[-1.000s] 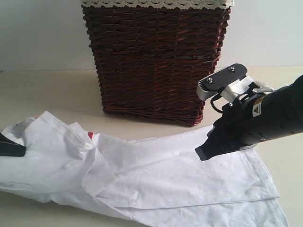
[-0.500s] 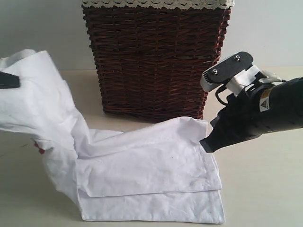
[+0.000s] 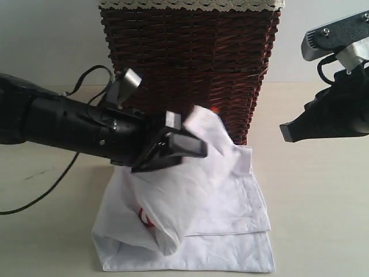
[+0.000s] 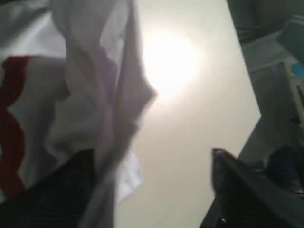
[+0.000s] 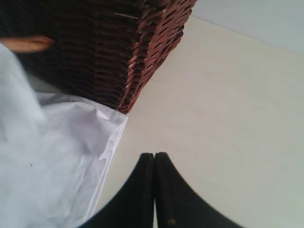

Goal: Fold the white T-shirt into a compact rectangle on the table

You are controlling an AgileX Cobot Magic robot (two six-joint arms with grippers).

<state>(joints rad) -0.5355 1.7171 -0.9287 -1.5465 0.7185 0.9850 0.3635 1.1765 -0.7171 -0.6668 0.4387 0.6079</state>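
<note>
The white T-shirt (image 3: 225, 202) lies on the table (image 3: 314, 219) in front of the basket, its lower layers in a rough rectangle. One part is still lifted and draped over my left gripper (image 3: 187, 147), which reaches across to the middle. In the left wrist view that gripper (image 4: 152, 152) is open, with cloth (image 4: 90, 90) hanging against one finger (image 4: 71, 190) and red lettering (image 4: 12, 118) showing. My right gripper (image 3: 286, 131) hovers off to the right, clear of the shirt. In its own view the right gripper (image 5: 154, 155) is shut and empty above bare table (image 5: 228, 95), beside the shirt's edge (image 5: 57, 152).
A tall dark wicker basket (image 3: 184, 75) with white lace trim stands right behind the shirt, its corner (image 5: 142, 57) close to the right gripper. A small orange tag (image 5: 26, 43) shows against the basket. A black cable (image 3: 52, 184) trails from the left arm.
My left arm has swung from the far left to the middle, carrying the lifted side of the shirt over the rest. My right gripper has risen and drawn back to the right, off the shirt.
</note>
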